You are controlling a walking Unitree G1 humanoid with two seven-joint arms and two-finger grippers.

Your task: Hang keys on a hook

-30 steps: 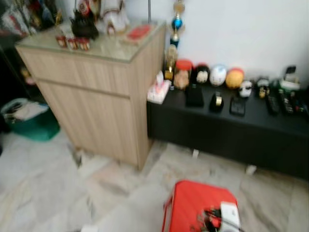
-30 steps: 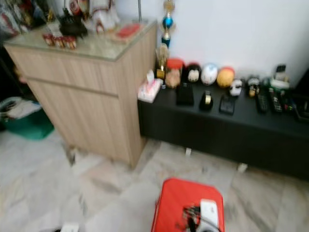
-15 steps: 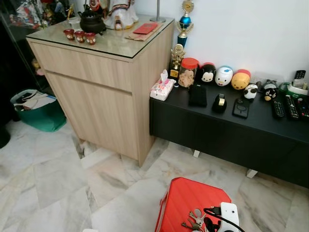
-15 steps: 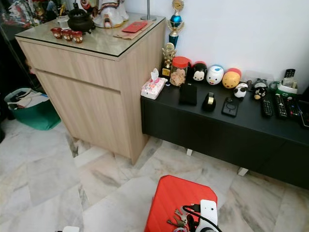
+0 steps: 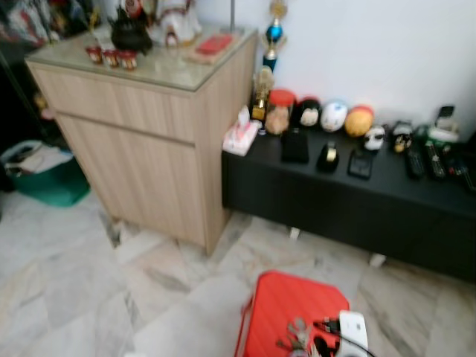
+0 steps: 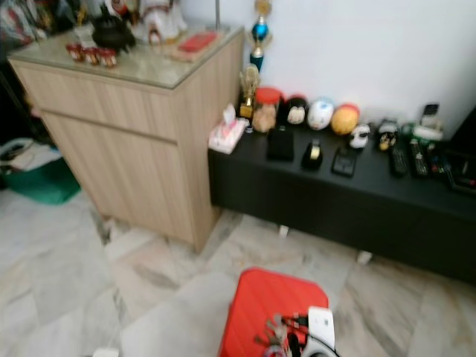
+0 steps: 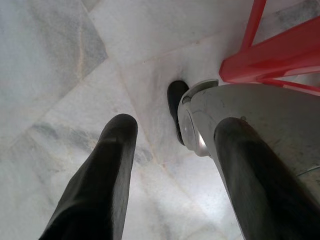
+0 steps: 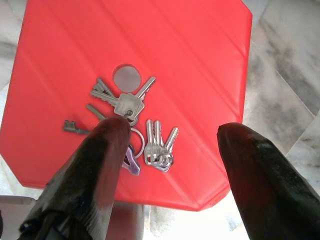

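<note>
A bunch of silver keys (image 8: 131, 124) on rings, with one purple key, lies flat on a red plastic stool (image 8: 200, 60). The right wrist view looks down on it, and my right gripper (image 8: 174, 129) hangs open above the stool. One finger (image 8: 95, 165) covers part of the bunch and the other finger (image 8: 255, 170) stands off to its side. From the head, the keys (image 5: 295, 336) lie at the stool's (image 5: 286, 301) near edge, by my white right wrist (image 5: 352, 330). My left gripper (image 7: 175, 135) hangs idle and open over the marble floor, beside my silver leg (image 7: 250, 115).
A tall wooden cabinet (image 5: 149, 126) with a glass top stands at the back left. A low black bench (image 5: 357, 197) along the white wall carries toys, remotes and a tissue box (image 5: 240, 137). A green basket (image 5: 44, 178) sits far left. Marble floor (image 5: 111, 297) lies around the stool.
The head view has shifted a little and gone blurred, so the camera moved. The keys still lie on the stool beside my right wrist.
</note>
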